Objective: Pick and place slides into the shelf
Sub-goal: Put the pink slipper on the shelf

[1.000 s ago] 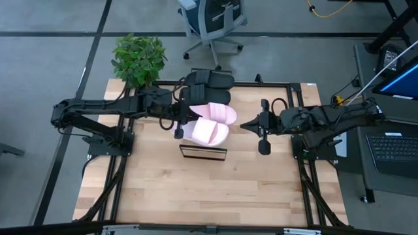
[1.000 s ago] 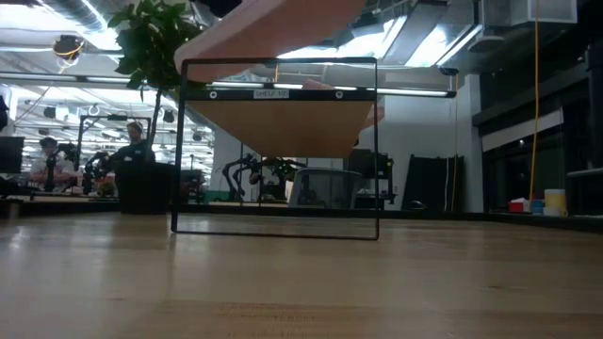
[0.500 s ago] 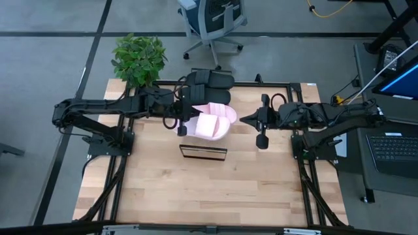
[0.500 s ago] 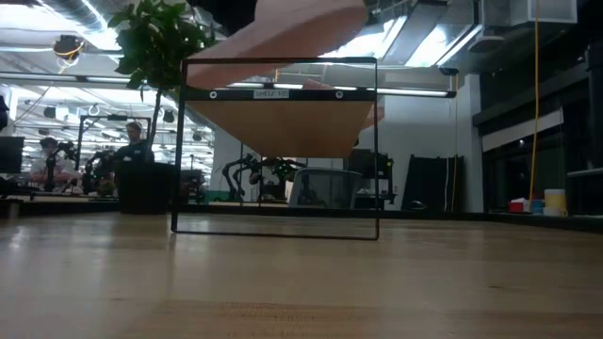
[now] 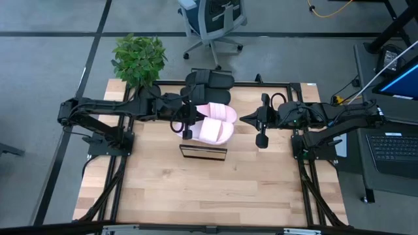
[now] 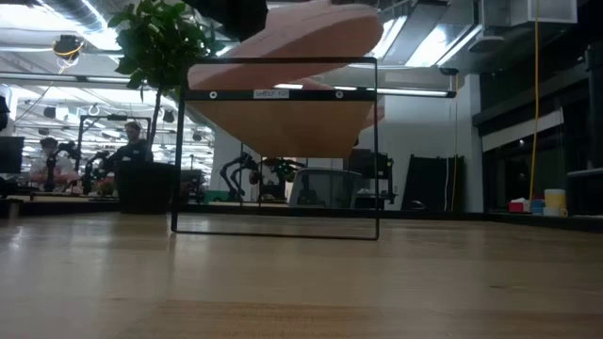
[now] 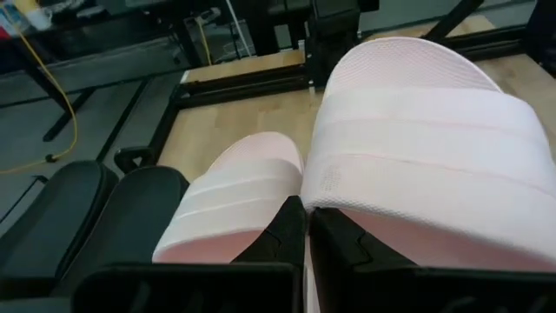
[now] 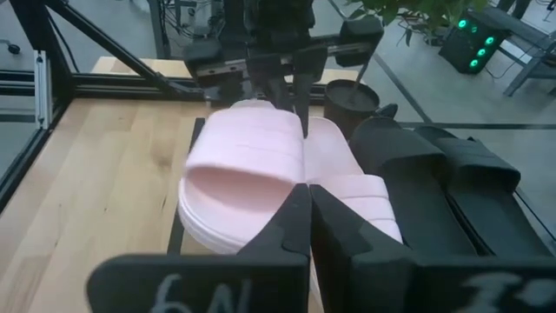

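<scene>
**A:** What is going on at the desk (image 5: 163,196) here?

**B:** The left gripper (image 5: 187,128) holds a pale pink slide (image 5: 213,130) by its edge, jaws clamped on it, and carries it tilted above the shelf (image 5: 203,153). The low view shows the slide's sole (image 6: 283,42) riding just over the shelf's top rail.

**A:** And the other slides?

**B:** The second pink slide (image 5: 219,112) lies on the shelf just behind the held one, touching it or nearly so. The black pair (image 5: 208,83) sits side by side at the shelf's far end, near a potted plant (image 5: 137,59). I would judge that only the held slide is not on the shelf yet.

**A:** The right arm?

**B:** The right gripper (image 5: 261,128) waits beside the pink pair with its jaws closed on nothing, pointing toward them.

**A:** Which step is this?

**B:** It looks like the carry of the last slide, between lifting and setting down. The next move likely calls for bringing the slide squarely over the plank, levelling it so the sole meets the wood flat, lowering it, then opening the jaws. Because the slide hangs from one edge, it may swing or tip as it lands.
</scene>
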